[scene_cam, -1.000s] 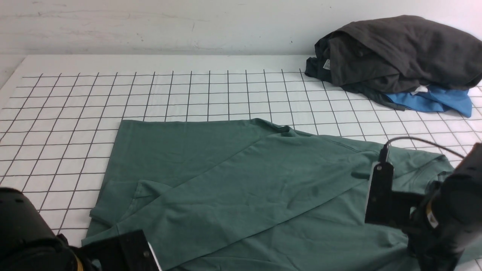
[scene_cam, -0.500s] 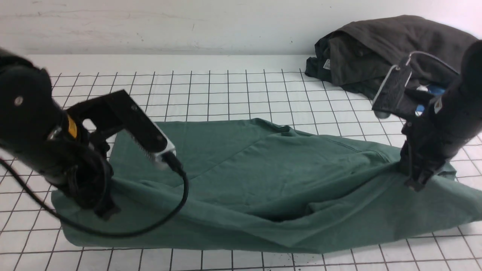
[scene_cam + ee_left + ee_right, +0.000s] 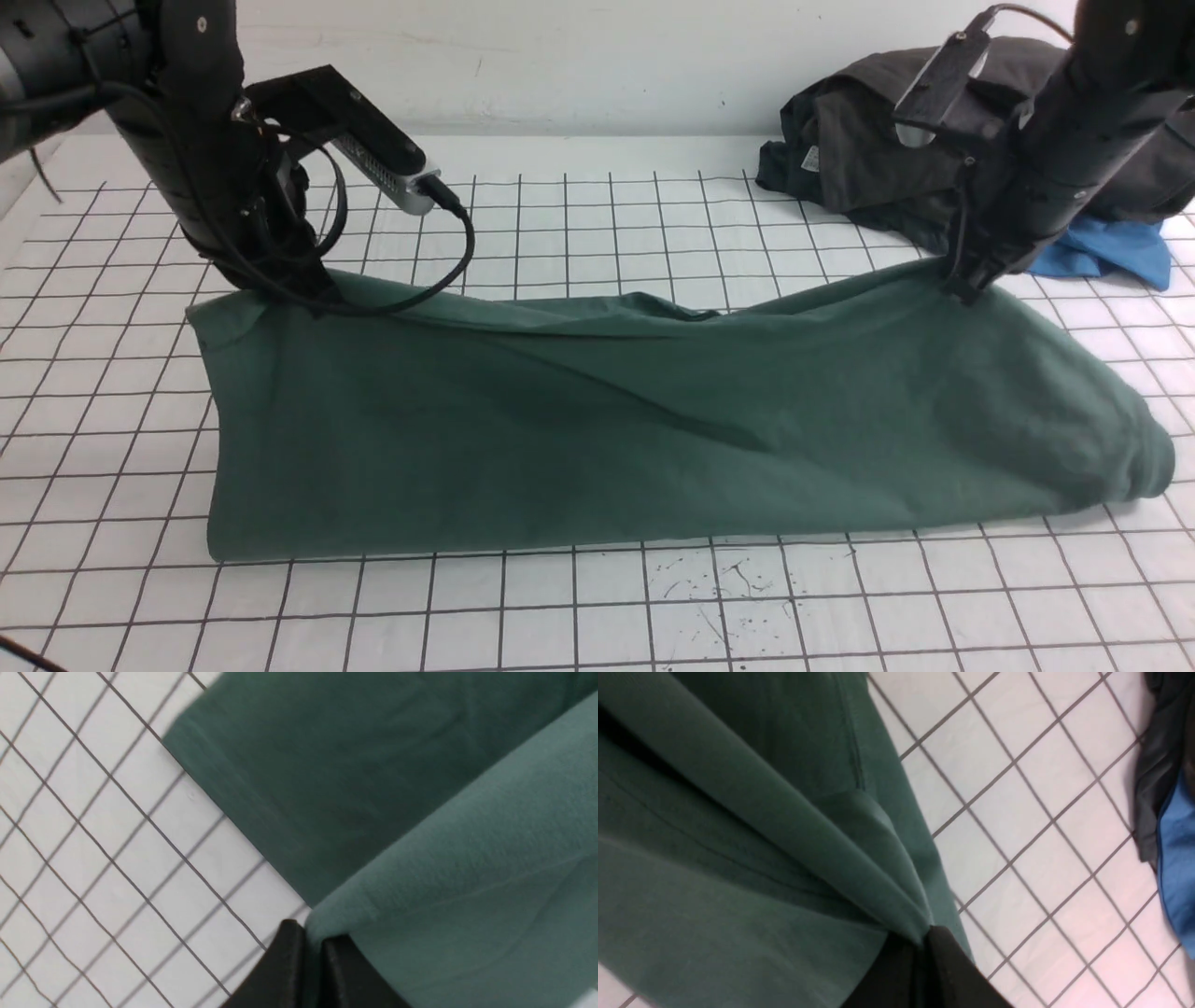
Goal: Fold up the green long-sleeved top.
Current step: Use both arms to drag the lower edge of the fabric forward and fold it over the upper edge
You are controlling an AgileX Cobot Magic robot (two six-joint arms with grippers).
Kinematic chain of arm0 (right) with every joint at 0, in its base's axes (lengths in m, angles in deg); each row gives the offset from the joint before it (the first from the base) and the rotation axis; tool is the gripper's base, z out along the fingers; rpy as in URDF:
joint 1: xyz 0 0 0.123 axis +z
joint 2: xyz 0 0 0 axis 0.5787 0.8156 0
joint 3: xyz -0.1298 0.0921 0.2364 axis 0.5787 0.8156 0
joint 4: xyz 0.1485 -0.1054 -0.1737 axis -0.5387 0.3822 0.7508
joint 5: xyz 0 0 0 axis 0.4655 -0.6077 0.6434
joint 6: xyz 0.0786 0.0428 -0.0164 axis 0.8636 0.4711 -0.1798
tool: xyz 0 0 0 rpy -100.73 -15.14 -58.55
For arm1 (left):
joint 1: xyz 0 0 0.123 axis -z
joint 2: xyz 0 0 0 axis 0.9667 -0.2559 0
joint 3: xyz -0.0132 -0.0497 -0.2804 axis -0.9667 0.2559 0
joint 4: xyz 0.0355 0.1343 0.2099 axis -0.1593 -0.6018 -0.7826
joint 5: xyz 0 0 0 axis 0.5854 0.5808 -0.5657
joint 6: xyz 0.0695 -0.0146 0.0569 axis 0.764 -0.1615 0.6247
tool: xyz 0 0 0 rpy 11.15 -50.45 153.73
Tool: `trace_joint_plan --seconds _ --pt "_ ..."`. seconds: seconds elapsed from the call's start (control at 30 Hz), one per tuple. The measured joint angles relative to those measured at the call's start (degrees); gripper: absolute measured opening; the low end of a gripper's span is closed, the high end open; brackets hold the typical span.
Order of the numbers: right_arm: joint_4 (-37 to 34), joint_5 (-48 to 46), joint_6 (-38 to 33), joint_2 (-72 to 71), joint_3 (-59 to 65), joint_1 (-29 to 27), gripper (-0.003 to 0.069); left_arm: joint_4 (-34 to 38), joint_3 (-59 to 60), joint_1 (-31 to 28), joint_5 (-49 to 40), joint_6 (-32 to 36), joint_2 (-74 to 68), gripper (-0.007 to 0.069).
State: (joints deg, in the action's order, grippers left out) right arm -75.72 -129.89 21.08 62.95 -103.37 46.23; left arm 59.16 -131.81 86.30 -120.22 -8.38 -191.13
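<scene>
Two claws pinch the near edge of the green long-sleeved top (image 3: 653, 439) and hold it raised off the worktop (image 3: 560, 224). On our left side, the left claw (image 3: 306, 287) points downward, clamped on a corner of the cloth. In the left wrist view we see its two black fingertips (image 3: 289, 961) pressed together with a thin fold of green fabric between them. From that corner the lifted edge sags across the middle toward our right side. The near part of the top slopes from the claws down to the gridded worktop, its front fold running roughly along the grid lines. Under the raised layer, a lower layer of the top rests on the surface. On our right side, the right claw (image 3: 963, 285) is likewise closed on the cloth, with several folds gathered at its tips in the right wrist view. Beyond it, at the far right of the worktop, we see a dark grey heap of clothes (image 3: 868, 159) with a blue garment (image 3: 1102, 252) poking out beneath. Both lie apart from the green top.
</scene>
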Motion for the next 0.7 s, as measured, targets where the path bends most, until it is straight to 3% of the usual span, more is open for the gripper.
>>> trace_joint_plan --seconds 0.27,0.53,0.7 --pt "1.2 4.7 0.8 11.6 -8.0 0.0 0.0006 0.3 -8.6 -2.5 4.4 1.5 -12.4 0.0013" --pt "1.6 10.1 4.6 16.6 -9.8 -0.3 0.0015 -0.5 -9.6 -2.9 11.5 1.5 -17.9 0.0017" --pt "1.8 15.0 10.3 17.6 -9.8 -1.4 0.0115 -0.9 -9.6 -2.9 15.3 1.3 -19.4 0.0081"
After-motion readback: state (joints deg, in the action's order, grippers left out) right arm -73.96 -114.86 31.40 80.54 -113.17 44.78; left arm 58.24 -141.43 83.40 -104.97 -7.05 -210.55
